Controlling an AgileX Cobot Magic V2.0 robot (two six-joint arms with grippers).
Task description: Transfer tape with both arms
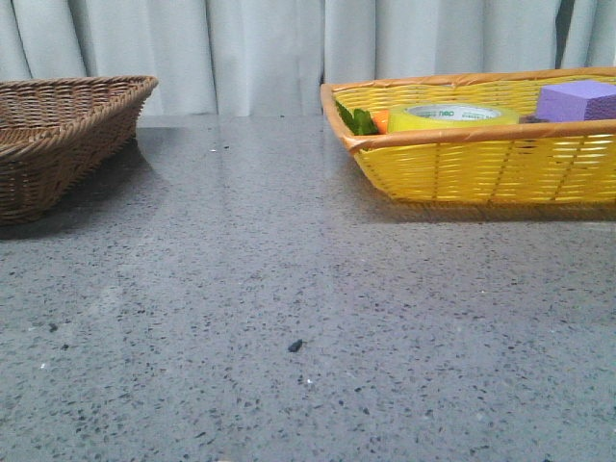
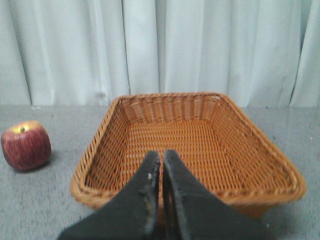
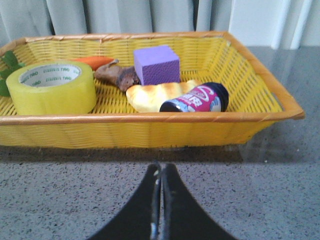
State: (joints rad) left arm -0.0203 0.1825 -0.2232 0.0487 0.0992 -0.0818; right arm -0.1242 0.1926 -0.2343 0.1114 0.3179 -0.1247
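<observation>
The tape is a wide yellow roll with a white core and green lettering. It lies flat in the left part of the yellow basket at the back right; the right wrist view shows it too. My right gripper is shut and empty over the grey table, short of the yellow basket's near wall. My left gripper is shut and empty, in front of the brown wicker basket. Neither gripper shows in the front view.
The yellow basket also holds a purple block, a carrot, a bread-like piece, a dark bottle and a brown lump. The brown basket stands at the back left. A red apple sits beside it.
</observation>
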